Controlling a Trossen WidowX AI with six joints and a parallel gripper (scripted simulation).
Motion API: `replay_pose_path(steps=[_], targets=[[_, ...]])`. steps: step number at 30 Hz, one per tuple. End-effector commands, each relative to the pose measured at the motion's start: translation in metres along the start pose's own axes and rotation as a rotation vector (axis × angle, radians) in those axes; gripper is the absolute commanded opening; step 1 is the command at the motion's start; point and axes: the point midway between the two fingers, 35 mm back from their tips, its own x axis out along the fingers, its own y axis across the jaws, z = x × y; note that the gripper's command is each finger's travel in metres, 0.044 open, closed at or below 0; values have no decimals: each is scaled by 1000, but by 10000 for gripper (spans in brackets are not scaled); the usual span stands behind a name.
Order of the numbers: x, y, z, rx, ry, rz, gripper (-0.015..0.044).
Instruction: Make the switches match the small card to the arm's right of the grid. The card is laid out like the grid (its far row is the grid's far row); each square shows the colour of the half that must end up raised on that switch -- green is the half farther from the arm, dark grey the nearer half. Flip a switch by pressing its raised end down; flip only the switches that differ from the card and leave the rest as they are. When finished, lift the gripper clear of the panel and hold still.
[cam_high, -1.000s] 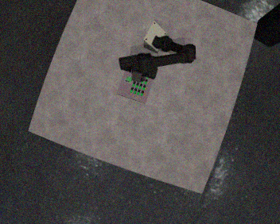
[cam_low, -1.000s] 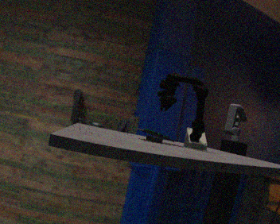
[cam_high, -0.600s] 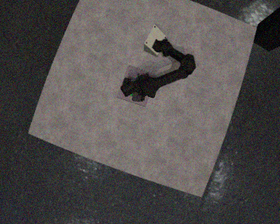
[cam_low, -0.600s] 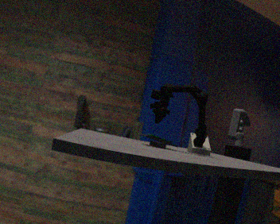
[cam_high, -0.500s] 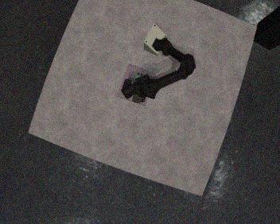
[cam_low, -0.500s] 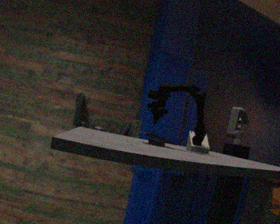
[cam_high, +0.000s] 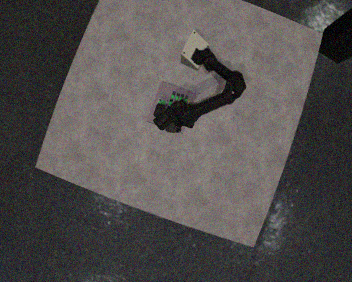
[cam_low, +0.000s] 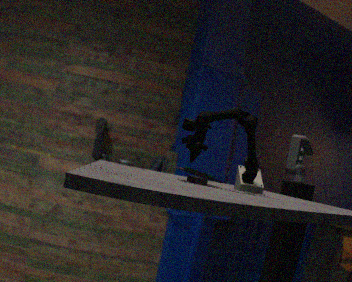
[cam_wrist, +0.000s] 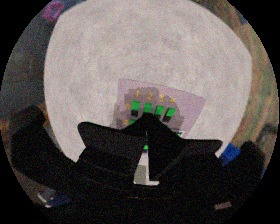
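The switch panel (cam_wrist: 189, 101) (cam_high: 163, 89) (cam_low: 198, 178) is a mauve plate on the table with a dark block of switches. In the wrist view its far row has four switches under yellow numbers 1 to 4, each with a green far half and a dark near half; which halves are raised is hard to tell. My gripper (cam_wrist: 147, 115) (cam_low: 193, 159) is shut and empty, pointing down above the panel. Its fingers hide most of the nearer rows. A light edge of the card (cam_wrist: 180, 133) shows just right of the fingers; its squares cannot be read.
The arm's cream base plate (cam_high: 194, 43) (cam_low: 249, 189) stands on the table (cam_high: 225, 165) (cam_low: 135, 185) (cam_wrist: 150, 45). The arm bends from it over the panel. A black box (cam_high: 339, 42) stands beyond one table corner.
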Motion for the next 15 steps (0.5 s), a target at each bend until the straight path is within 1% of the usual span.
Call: replay_pose_path(steps=[1,15], targets=[[8,-1,-1,11,2,7,0],[25,-1,0,11,2,8,0]])
